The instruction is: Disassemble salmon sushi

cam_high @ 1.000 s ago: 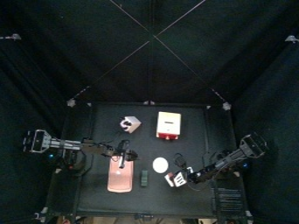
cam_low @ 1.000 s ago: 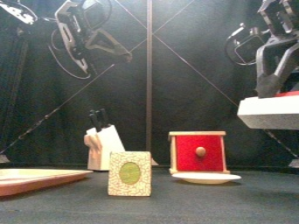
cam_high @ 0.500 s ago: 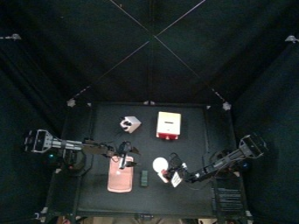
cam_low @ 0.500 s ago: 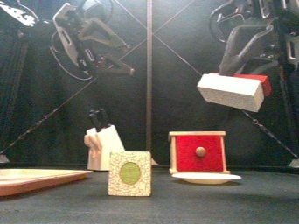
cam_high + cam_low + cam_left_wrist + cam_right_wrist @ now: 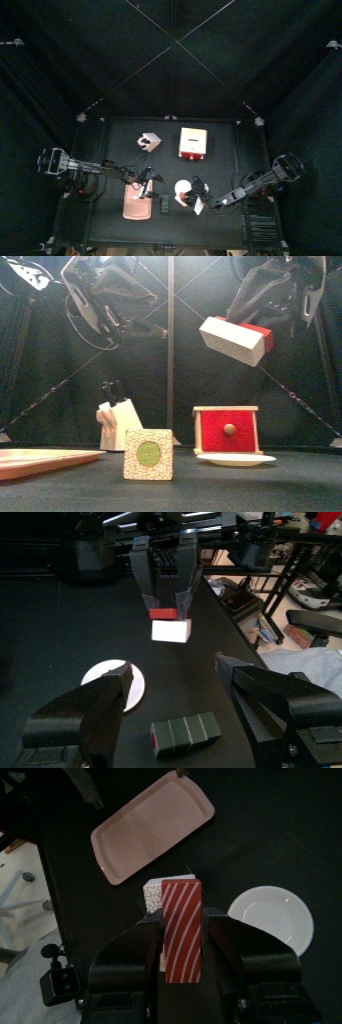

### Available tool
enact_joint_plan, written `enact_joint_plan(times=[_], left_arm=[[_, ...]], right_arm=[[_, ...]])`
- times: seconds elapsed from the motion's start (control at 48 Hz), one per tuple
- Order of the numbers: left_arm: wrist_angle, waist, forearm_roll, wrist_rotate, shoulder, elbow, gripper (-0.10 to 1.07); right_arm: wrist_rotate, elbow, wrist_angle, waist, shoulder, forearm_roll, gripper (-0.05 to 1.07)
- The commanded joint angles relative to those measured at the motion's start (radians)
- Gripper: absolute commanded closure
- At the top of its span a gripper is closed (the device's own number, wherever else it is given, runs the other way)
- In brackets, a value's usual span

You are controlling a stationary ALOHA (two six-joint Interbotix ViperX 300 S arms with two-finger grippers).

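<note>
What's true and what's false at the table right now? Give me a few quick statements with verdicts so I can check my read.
1. The right gripper holds the salmon sushi up in the air. True.
2. The sushi rests on the white plate. False: the plate is bare, and the sushi hangs well above the table.
3. The left gripper is open and holds nothing. True.
4. The reddish topping lies on the pink tray. False: the tray is bare, and the topping sits on the white rice, clamped in the right gripper.
</note>
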Motion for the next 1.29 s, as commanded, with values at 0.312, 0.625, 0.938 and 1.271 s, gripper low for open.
enact_joint_plan(times=[0.312,0.625,0.938,1.271], left_arm=[[-0.011,-0.020,0.017,-0.009,0.077,-0.092,-0.01],[-0.011,-0.038,0.026,-0.011,0.106,-0.118,-0.01],[-0.011,-0.038,0.003,-0.014,0.163,-0.155,-0.01],[-0.008,-0.038,-0.026,-0.014,0.178,-0.164,0.00]], right_arm=[[-0.003,-0.077,0.002,-0.008,0.014,-0.041,0.46],[-0.003,-0.078,0.002,-0.012,0.015,-0.043,0.46],[-0.003,-0.081,0.002,-0.012,0.014,-0.043,0.46],[-0.003,-0.083,0.002,-0.012,0.015,-0.043,0.46]])
